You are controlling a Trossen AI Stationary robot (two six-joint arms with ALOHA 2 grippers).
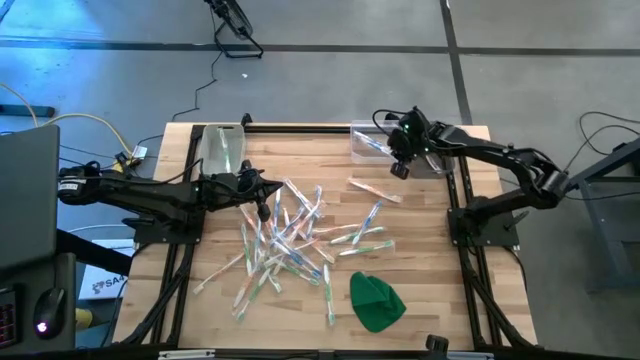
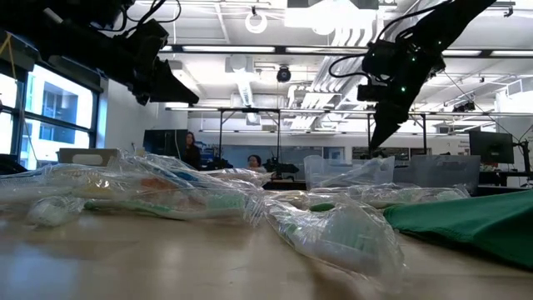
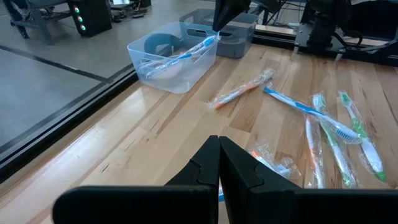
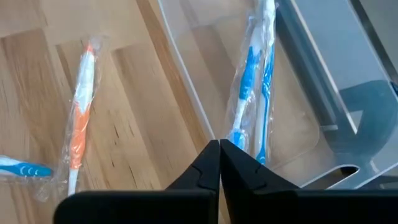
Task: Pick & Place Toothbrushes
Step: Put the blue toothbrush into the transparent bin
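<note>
Several wrapped toothbrushes (image 1: 285, 235) lie heaped on the wooden table's middle. A clear bin (image 1: 368, 132) at the far right holds two blue toothbrushes (image 4: 252, 81), which lean on its wall. My right gripper (image 4: 219, 152) hangs shut and empty just above that bin's near rim, pointing steeply down. It also shows in the high view (image 1: 400, 170). An orange toothbrush (image 4: 81, 106) lies on the table beside the bin. My left gripper (image 3: 219, 155) is shut and empty, held nearly level above the far left of the pile (image 1: 262, 205).
A second clear bin (image 1: 222, 148) stands at the far left of the table. A green cloth lump (image 1: 375, 300) lies near the front edge, right of the pile. A blue toothbrush (image 3: 311, 112) and green ones (image 3: 354, 134) lie between the pile and the right bin.
</note>
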